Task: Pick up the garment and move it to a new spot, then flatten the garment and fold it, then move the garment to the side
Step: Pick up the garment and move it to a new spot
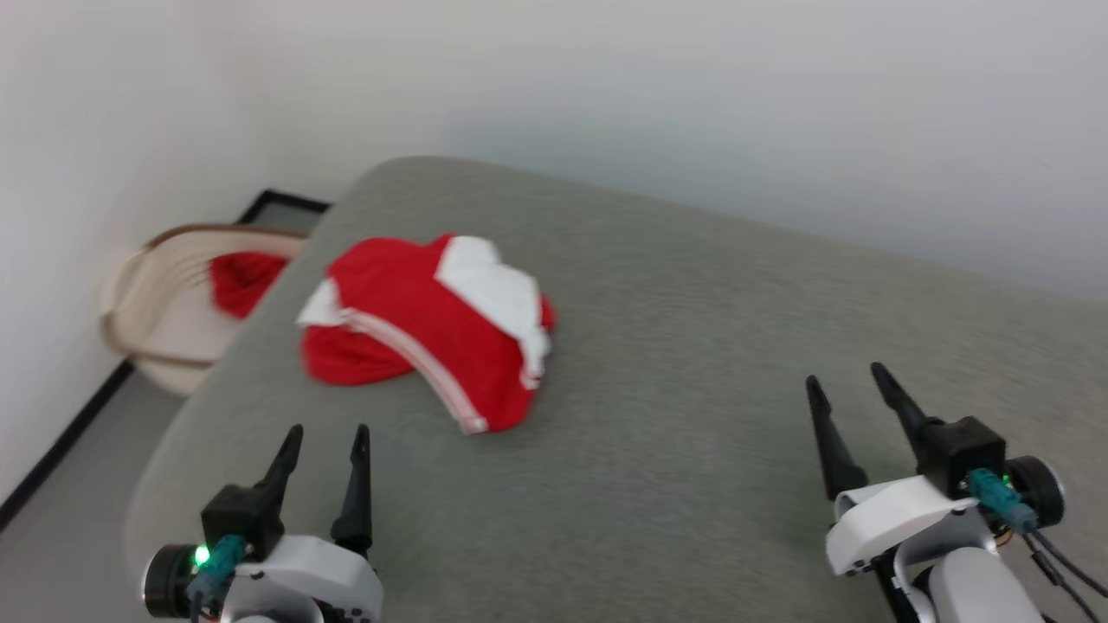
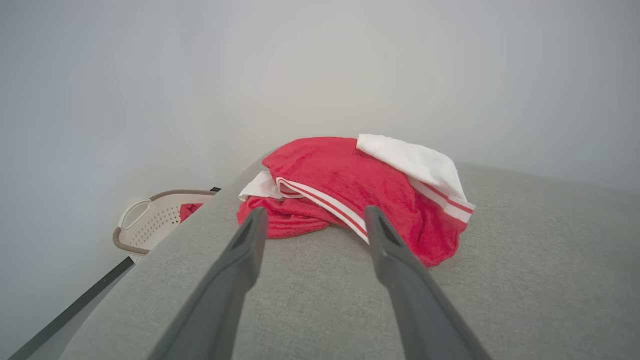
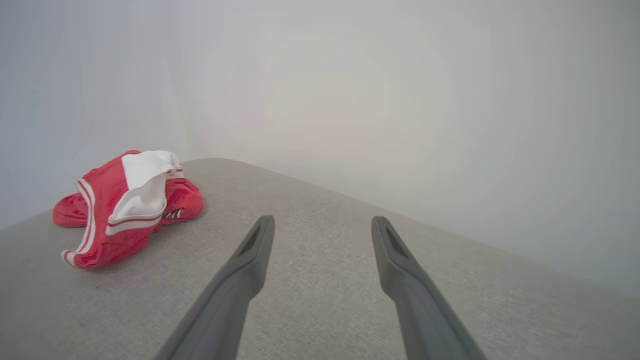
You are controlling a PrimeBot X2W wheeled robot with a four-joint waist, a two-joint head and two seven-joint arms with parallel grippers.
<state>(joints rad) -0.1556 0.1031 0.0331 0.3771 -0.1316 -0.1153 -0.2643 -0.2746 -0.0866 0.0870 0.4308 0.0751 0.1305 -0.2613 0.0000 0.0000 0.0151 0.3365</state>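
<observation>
The shirt point(image 1: 424, 333) lies crumpled near the grey cushion's point(image 1: 710, 363) far left corner, its striped hem slanting toward us; our left gripper point(image 1: 329, 430), at the cushion's near left edge, points straight at it, fingers spread, empty; our right gripper point(image 1: 844, 372), likewise spread and empty, hangs well apart; the left should reach.

The padded surface point(image 1: 692, 363) is covered in grey woven fabric. Its edges and its far-left corner are rounded. One item lies directly on it: a red T-shirt point(image 1: 407, 320) with white sleeves and striped red-and-white trim. The T-shirt is crumpled into a loose heap near the far-left corner, with one white sleeve uppermost. Beside the surface's left edge, the grey floor point(image 1: 61, 536) carries a cream basket point(image 1: 177, 333).
</observation>
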